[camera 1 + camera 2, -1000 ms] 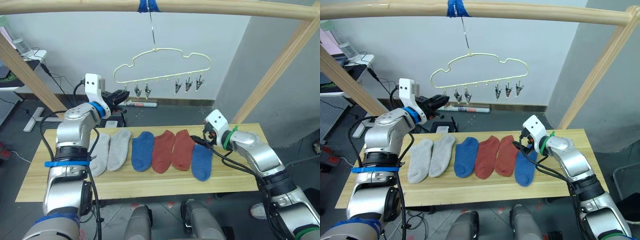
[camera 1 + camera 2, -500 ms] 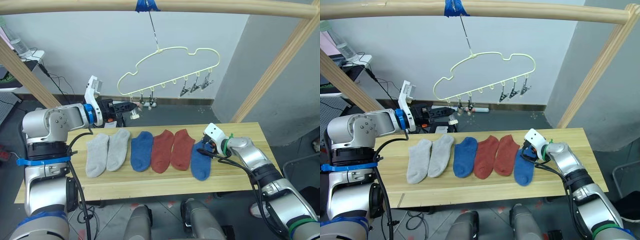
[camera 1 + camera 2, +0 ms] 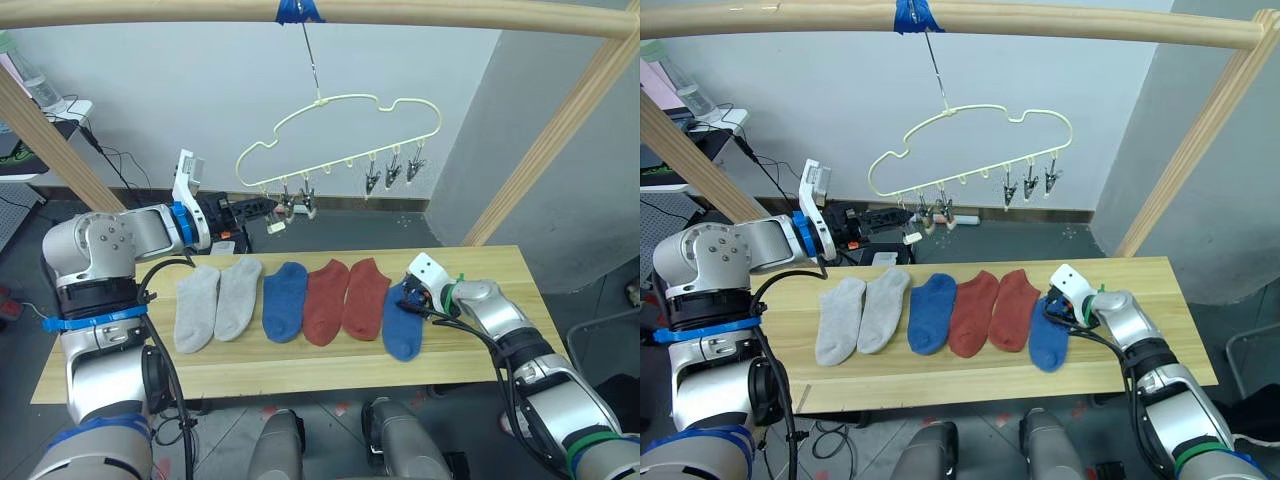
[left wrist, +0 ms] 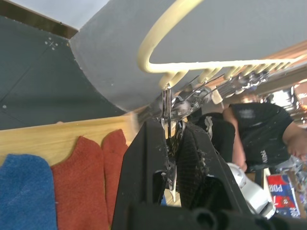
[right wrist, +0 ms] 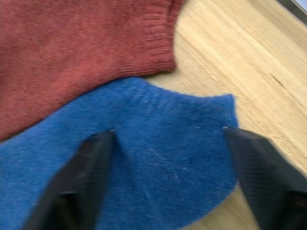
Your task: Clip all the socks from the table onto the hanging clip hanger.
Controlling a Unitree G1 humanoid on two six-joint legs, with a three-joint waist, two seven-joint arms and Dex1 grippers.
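1. Left claw (image 4: 173,143) is raised at the left end of the clip hanger (image 3: 340,125), fingers pinched together on a metal clip (image 4: 166,103) there; no sock in it.
2. Right claw (image 5: 168,143) is down at the right end of the sock row, fingers spread wide apart, straddling the cuff end of the rightmost blue sock (image 3: 402,320). Fingertips (image 5: 93,148) sit on or just over the knit; can't tell if they press on it.
3. Clip hanger: pale yellow, cloud outline, hook hanging by a thin line from the wooden rail (image 3: 150,10) overhead, tilted with the left end lower. Nothing clipped on it. Clips: roughly two at the left end by the left claw, three at the right end (image 3: 392,172); exact count unclear.
4. Socks: six, all flat on the bench (image 3: 490,350) in one row. Left to right: two light grey (image 3: 215,302), one blue (image 3: 284,300), two rust red (image 3: 346,298), then the blue one at the right claw. Neighbours touch or slightly overlap.
5. Left wrist view: a person in a dark top (image 4: 254,129) shows past the hanger.
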